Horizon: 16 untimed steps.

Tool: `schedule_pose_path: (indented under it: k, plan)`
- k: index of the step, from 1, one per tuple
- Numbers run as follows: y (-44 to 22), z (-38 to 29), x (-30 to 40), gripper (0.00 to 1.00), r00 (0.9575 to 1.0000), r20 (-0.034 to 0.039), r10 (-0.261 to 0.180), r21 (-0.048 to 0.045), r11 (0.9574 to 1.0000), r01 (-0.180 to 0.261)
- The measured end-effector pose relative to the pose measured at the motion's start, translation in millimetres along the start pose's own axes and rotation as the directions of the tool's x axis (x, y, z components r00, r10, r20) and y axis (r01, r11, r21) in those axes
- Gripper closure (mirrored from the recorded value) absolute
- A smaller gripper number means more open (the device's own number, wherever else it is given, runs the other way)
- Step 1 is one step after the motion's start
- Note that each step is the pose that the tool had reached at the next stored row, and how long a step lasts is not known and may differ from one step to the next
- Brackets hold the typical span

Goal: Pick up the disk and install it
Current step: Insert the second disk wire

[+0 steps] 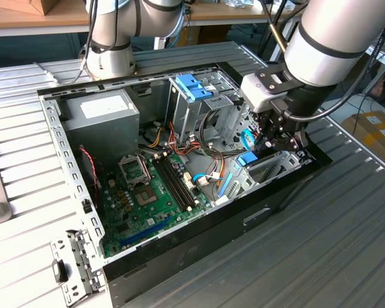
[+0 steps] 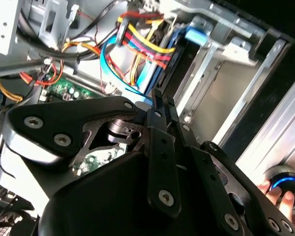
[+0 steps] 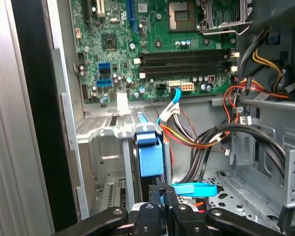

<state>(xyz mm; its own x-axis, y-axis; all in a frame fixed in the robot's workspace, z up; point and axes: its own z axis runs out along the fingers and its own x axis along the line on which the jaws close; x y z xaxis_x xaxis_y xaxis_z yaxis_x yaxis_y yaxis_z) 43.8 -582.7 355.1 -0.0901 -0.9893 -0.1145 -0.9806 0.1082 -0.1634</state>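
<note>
We see the pincer (image 1: 269, 142) lowered into the open computer case (image 1: 179, 250) on the bench (image 1: 346, 256), its fingers closed on the disk (image 3: 150, 157), which stands on edge in the metal bay (image 3: 105, 132); its lower part is hidden.

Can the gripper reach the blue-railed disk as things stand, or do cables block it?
Probably yes: in the first wrist view the gripper sits right at the disk, the cable bundle beside them, not between.
</note>
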Motion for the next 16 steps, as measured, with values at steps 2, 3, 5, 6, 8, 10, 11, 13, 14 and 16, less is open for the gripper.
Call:
schedule_pose_path:
  k: [2, 3, 5, 6, 8, 10, 11, 13, 14, 16]
  plan:
    - [4.7, -0.7, 0.5, 0.84, 1.0000, 0.0006, 0.000, 0.0000, 1.0000, 0.000]
    - [7.1, -1.0, 0.7, 0.84, 1.0000, 0.0011, 0.000, -0.0001, 1.0000, 0.000]
    - [8.0, -1.2, 0.7, 0.84, 1.0000, 0.0012, 0.000, -0.0001, 1.0000, 0.000]
    - [8.0, -1.2, 0.8, 0.84, 1.0000, 0.0012, 0.000, -0.0001, 1.0000, 0.000]
    - [8.1, -1.2, 0.8, 0.84, 1.0000, 0.0012, 0.000, -0.0001, 1.0000, 0.000]
    - [8.3, -1.1, 0.8, 0.84, 1.0000, 0.0017, 0.000, 0.0036, 1.0000, 0.000]
    - [8.3, -1.0, 0.8, 0.84, 1.0000, 0.0026, -0.001, 0.0135, 0.9999, 0.001]
    - [8.3, -0.7, 0.8, 0.84, 1.0000, 0.0048, -0.003, 0.0340, 0.9994, 0.003]
    - [8.2, -0.5, 0.8, 0.84, 1.0000, 0.0062, -0.005, 0.0466, 0.9989, 0.004]
    - [8.3, -0.3, 0.9, 0.84, 0.9999, 0.0082, -0.007, 0.0668, 0.9977, 0.006]
